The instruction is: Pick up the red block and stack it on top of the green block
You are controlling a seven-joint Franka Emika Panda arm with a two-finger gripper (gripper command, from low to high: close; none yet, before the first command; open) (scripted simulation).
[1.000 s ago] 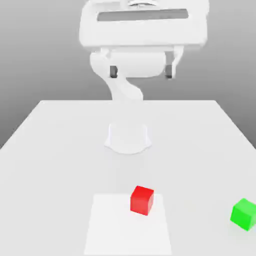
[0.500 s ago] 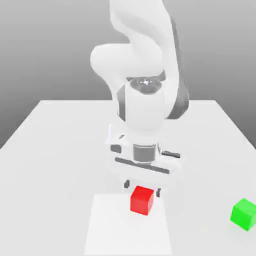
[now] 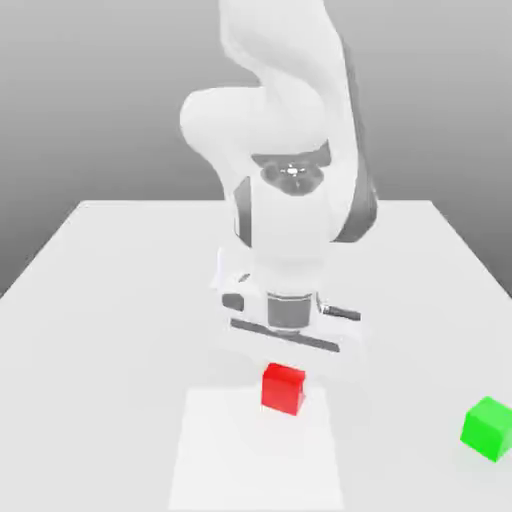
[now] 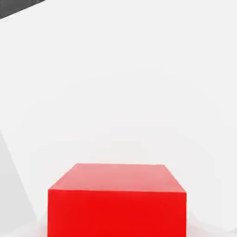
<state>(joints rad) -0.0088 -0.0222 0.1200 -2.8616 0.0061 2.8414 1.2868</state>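
Exterior view: the white arm's hand [image 3: 284,352] sits low, directly over the small matte bright red cube [image 3: 283,388], whose top hides the fingertips. That cube is held just above the far edge of a pale square patch [image 3: 255,455] on the white desk [image 3: 110,300]. A matching bright green cube [image 3: 488,428] rests well apart, toward the exterior view's right.

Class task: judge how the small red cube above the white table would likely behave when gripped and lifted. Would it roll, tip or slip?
The small matte red cube has flat faces and square edges, so it probably won't roll. It looks as wide as tall, so tipping seems unlikely. Its plain parallel sides should suit the jaws, though smooth faces might slip under a light squeeze.
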